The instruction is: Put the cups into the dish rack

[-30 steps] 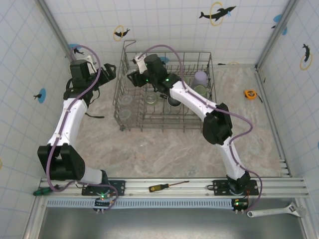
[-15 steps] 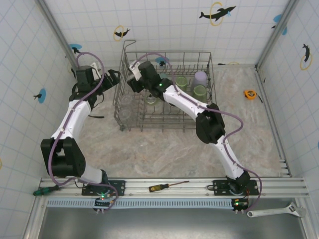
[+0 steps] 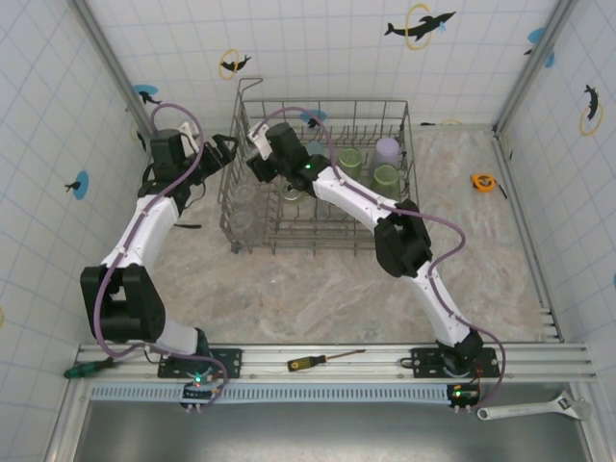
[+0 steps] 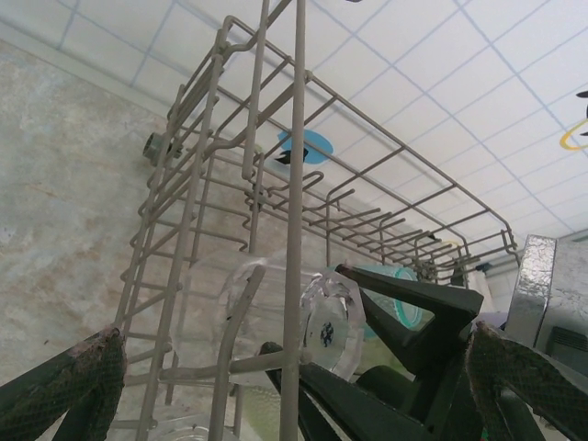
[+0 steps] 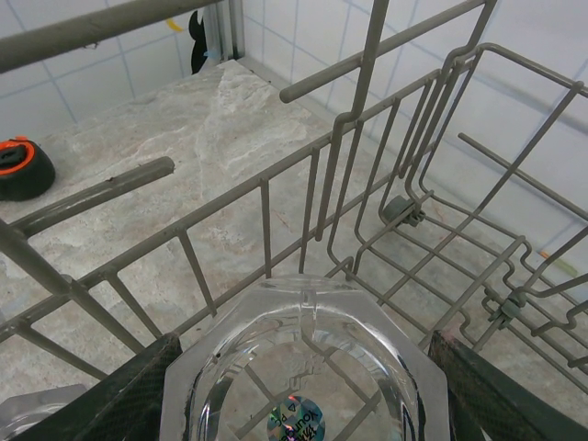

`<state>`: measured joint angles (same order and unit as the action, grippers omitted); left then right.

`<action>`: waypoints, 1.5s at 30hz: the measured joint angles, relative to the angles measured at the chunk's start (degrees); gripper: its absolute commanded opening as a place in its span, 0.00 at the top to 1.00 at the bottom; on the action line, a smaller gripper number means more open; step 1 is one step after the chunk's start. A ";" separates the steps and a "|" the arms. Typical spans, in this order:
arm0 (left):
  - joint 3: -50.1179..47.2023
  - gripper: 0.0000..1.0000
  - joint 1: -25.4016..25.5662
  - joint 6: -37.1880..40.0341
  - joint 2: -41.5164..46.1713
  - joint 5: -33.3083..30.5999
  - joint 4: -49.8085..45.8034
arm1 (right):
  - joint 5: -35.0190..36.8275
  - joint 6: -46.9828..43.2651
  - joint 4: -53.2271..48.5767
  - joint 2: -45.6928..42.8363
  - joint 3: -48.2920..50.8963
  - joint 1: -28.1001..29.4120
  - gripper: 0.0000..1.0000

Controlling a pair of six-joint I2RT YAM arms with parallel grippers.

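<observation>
Clamped between the fingers of the right gripper [image 3: 257, 158]: one clear glass [image 5: 303, 344], inside the dish rack [image 3: 327, 100] at its far left corner, just within the left wall. Base turned toward the wrist, long axis running on away from the fingers, so probably mouth-first toward the rack floor. Just outside that same wall, the left gripper [image 3: 222, 146], spread wide and empty, parted from the glass by the wires. Likely next: lowering straight between the tines, no sideways travel
</observation>
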<state>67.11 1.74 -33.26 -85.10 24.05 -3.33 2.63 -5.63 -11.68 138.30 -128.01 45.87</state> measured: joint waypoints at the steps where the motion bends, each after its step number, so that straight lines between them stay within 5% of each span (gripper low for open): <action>1: 0.00 0.03 0.00 0.00 0.00 0.00 0.09 | 0.11 -0.20 0.22 0.07 0.00 0.04 0.70; 24: -1.07 0.03 -0.13 1.55 -0.20 -1.40 -1.33 | 3.76 -3.85 2.84 4.11 -2.12 1.81 0.69; 30: -1.09 0.02 -0.13 1.79 -0.22 -1.40 -1.79 | 3.69 -3.76 2.86 4.28 -2.12 1.79 0.43; 45: -1.07 0.02 -0.13 1.95 -0.20 -1.36 -1.95 | 3.34 -1.42 4.26 4.57 -2.12 1.75 0.23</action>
<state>66.04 1.61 -31.31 -85.30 22.70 -5.28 5.98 -7.05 -7.42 142.87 -130.13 47.62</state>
